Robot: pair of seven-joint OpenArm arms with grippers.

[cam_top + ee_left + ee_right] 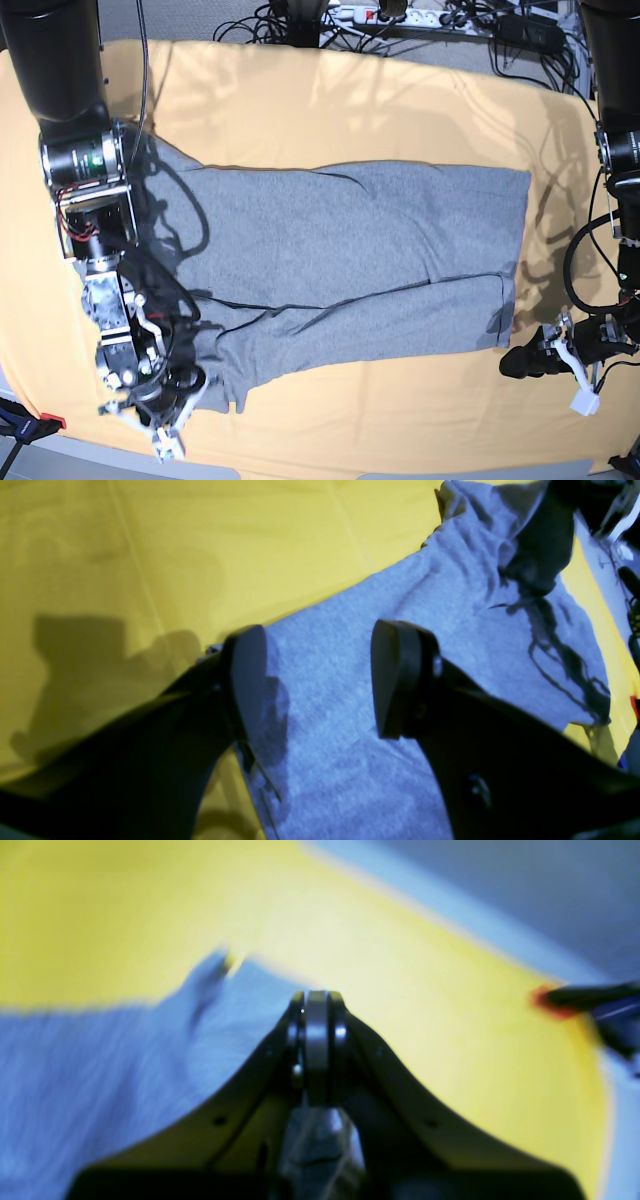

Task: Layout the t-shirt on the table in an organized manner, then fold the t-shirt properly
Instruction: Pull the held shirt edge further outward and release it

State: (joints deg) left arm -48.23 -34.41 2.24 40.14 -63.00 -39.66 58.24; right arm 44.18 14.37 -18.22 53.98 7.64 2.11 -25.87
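The right wrist view is pretty blurred, but the right gripper (317, 1040) is seen pressed together on a fold of the t-shirt (360, 265) at its near-left corner, and that corner is mostly hidden under the arm in the base view. The shirt is spread lengthwise across the middle of the table (330, 110), with bare cloth left on the far side and along the near edge. The left gripper (320, 680) is held apart just past the shirt's near-right corner, nothing clamped.
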